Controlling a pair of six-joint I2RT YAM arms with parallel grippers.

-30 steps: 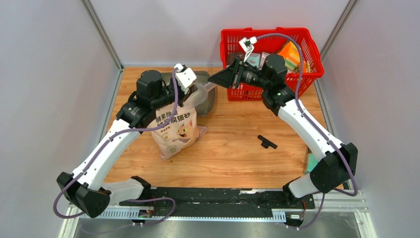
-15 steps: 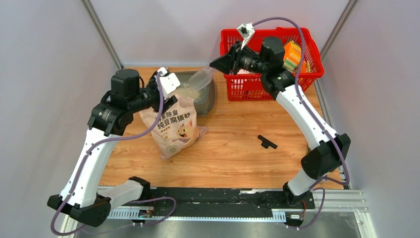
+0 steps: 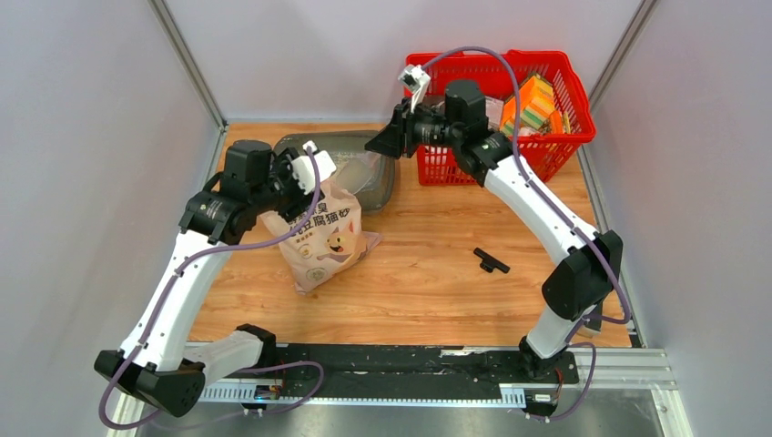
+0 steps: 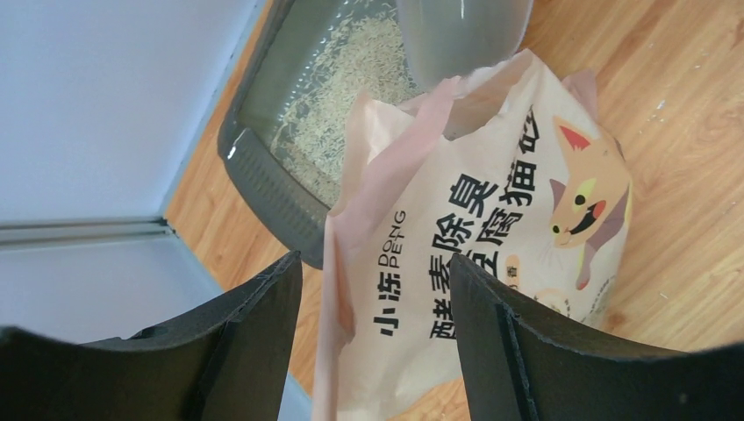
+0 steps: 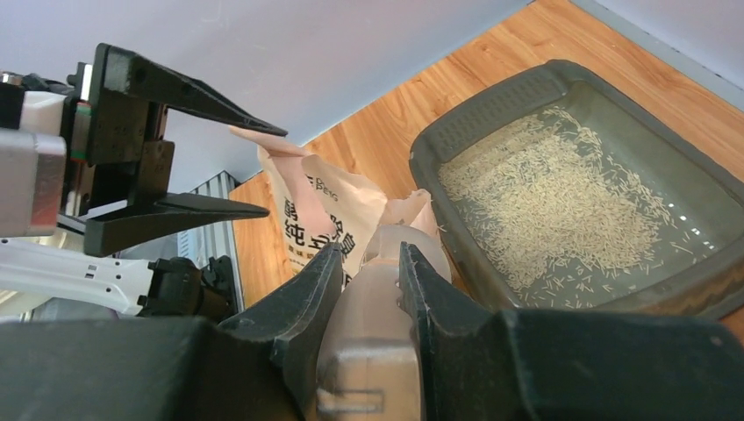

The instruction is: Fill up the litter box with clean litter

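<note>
Our left tool (image 4: 375, 258) is part open with its fingers either side of the bag's top edge, about to grip it at the mouth. Our right tool (image 5: 368, 254) grips the clear scoop (image 4: 461, 35) at that mouth. The litter box (image 5: 478, 123), upper left of centre in the top view, holds only a thin layer of clean litter (image 5: 544, 202), so we judge more scoops are needed. The slack bag rim may get in the way. The red basket (image 3: 546, 159) stands at the upper right.
</note>
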